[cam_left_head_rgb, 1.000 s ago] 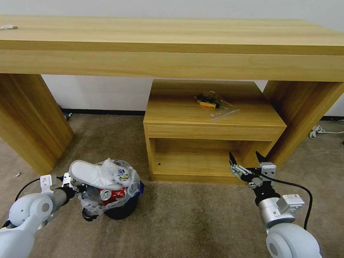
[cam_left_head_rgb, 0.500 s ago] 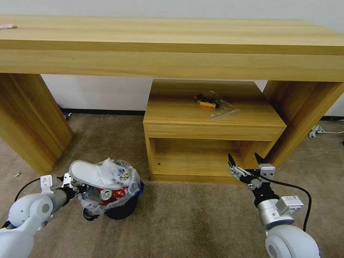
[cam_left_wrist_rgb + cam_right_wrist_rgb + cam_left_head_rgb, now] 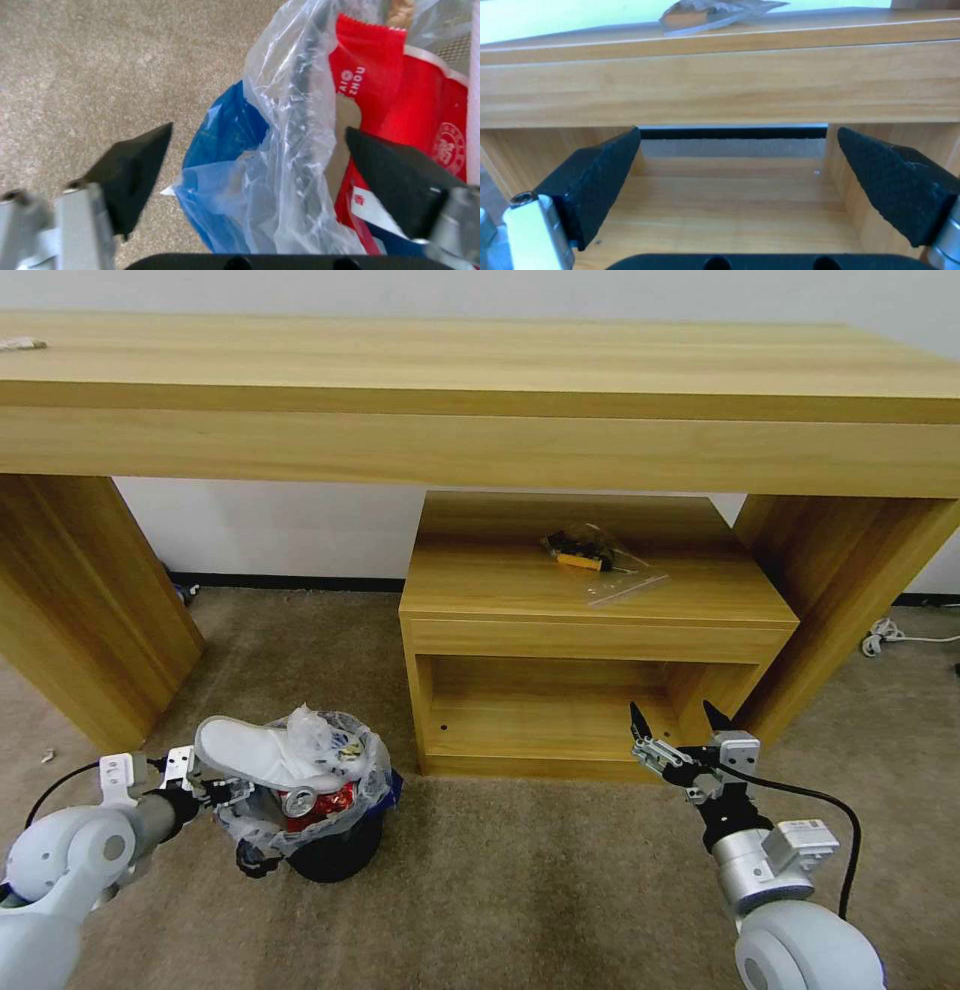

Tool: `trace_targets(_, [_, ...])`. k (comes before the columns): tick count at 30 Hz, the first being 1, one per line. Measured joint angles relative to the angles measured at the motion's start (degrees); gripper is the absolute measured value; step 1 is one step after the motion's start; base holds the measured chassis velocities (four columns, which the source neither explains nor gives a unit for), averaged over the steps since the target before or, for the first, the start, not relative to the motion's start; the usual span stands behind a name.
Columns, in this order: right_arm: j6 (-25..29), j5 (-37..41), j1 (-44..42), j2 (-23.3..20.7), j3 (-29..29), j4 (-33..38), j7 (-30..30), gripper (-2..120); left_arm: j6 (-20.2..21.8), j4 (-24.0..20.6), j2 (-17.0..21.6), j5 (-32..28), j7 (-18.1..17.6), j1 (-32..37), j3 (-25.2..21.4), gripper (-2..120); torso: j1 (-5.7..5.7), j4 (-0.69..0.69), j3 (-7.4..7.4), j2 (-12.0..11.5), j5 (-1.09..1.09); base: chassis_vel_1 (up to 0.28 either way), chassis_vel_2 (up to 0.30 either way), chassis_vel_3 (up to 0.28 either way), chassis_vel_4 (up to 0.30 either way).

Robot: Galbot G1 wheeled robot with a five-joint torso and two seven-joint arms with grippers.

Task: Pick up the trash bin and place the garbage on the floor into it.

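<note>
The trash bin (image 3: 338,858) stands on the floor (image 3: 560,880), black and lined with a crinkly clear bag (image 3: 292,157). It is heaped with garbage: a white slipper (image 3: 255,752) on top, a crushed can (image 3: 298,803) and a red wrapper (image 3: 367,71) below it. My left gripper (image 3: 238,827) is open and straddles the bin's left rim. One finger (image 3: 132,165) is outside over the carpet, the other (image 3: 395,172) inside by a red cup (image 3: 442,127). A blue patch (image 3: 225,131) shows at the rim. My right gripper (image 3: 672,716) hangs open and holds nothing, facing the low cabinet's open shelf.
A long wooden desk (image 3: 480,400) spans the back, with a low wooden cabinet (image 3: 590,620) under it just right of the bin. A small clear packet (image 3: 590,550) lies on the cabinet top. White cables (image 3: 890,635) trail at the far right.
My left arm has drawn back slightly to the left, and the bag's rim and slipper shifted a little with it. My right gripper drifted slightly left and down.
</note>
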Motion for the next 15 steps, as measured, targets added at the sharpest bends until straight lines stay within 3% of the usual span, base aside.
trace_targets(6, [-0.4, 0.9, 1.0, -0.6, -0.3, -0.3, 0.1, 100, 0.0, -2.2, 1.0, -0.3, 0.9, 2.5, -2.2, 100, 0.0, 0.01, -0.01, 0.0, 0.0, 0.0, 0.0, 0.0, 0.0])
trace_targets(15, [-0.5, 1.0, 1.2, -0.8, -0.6, -0.7, 0.1, 100, -0.1, -4.9, 1.7, -0.2, 5.4, 5.9, -5.8, 100, 0.0, 0.0, 0.0, 0.0, 0.0, 0.0, 0.0, 0.0, 0.0])
